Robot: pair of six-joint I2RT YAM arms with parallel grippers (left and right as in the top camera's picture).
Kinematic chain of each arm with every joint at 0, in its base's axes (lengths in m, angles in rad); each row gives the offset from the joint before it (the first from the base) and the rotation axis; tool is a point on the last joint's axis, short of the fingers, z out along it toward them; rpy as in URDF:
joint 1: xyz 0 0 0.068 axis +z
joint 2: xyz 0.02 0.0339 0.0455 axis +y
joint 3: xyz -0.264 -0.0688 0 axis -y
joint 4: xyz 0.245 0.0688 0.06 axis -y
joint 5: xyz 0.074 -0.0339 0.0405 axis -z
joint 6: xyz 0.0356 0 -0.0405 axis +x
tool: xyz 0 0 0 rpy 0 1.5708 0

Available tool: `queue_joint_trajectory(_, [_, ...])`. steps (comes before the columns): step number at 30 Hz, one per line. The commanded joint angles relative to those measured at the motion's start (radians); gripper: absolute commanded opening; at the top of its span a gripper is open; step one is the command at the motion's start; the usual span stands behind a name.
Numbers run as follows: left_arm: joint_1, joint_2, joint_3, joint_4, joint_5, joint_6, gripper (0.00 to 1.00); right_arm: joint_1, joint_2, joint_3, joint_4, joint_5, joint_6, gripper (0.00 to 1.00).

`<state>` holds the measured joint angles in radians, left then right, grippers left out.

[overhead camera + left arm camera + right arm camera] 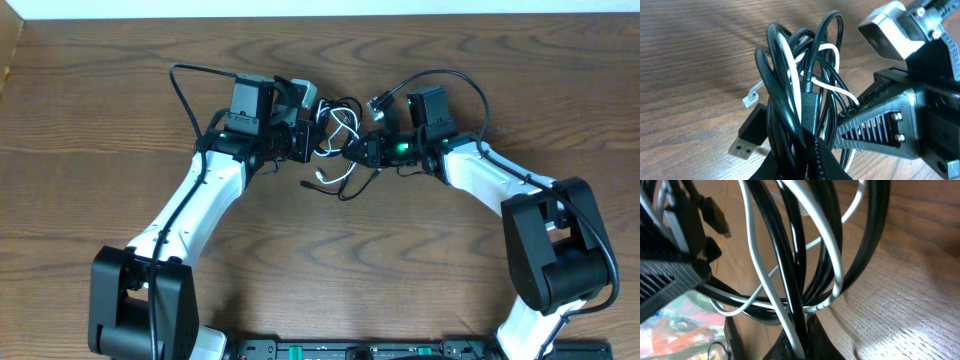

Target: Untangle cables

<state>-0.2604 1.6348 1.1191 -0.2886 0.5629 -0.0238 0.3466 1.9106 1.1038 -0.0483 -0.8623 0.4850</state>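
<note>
Above the wooden table (90,110), the cable tangle (338,128) is held between both arms. The left gripper (312,143) and right gripper (362,150) each clamp it, their fingertips buried under loops. The black cable (776,95) ends in a USB plug (746,139). The white cable (792,80) threads through it, and their crossings cannot be traced.

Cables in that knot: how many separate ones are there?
2. The black cable coils over itself in several loops; the white cable threads through those loops. The knot is dense, so another could be hidden.
</note>
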Motion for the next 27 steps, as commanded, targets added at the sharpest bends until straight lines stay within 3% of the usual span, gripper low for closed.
queue_joint_trajectory(1, [-0.021,0.009,0.027,-0.011,0.026,0.05,0.12,0.008,-0.008,0.008,-0.007,-0.035,0.018,0.01])
queue_joint_trajectory(3, [-0.022,0.009,0.027,-0.016,-0.011,0.05,0.15,0.008,-0.008,0.008,-0.024,-0.035,0.015,0.01])
queue_joint_trajectory(5, [-0.022,0.009,0.026,-0.022,-0.05,0.05,0.25,0.008,-0.008,0.008,-0.034,-0.035,0.015,0.01])
queue_joint_trajectory(7, [-0.022,0.009,0.026,-0.027,-0.059,0.05,0.29,0.008,-0.008,0.008,-0.039,-0.035,0.015,0.01])
queue_joint_trajectory(12, [-0.022,0.009,0.026,-0.02,-0.059,0.05,0.56,0.008,-0.008,0.008,-0.045,-0.035,0.015,0.01])
queue_joint_trajectory(20, [-0.022,0.009,0.026,-0.001,-0.214,0.049,0.58,0.008,-0.008,0.008,-0.053,-0.09,0.006,0.01])
queue_joint_trajectory(27, [-0.022,0.009,0.019,-0.002,-0.217,-0.026,0.55,0.008,-0.008,0.008,-0.077,-0.086,-0.016,0.01])
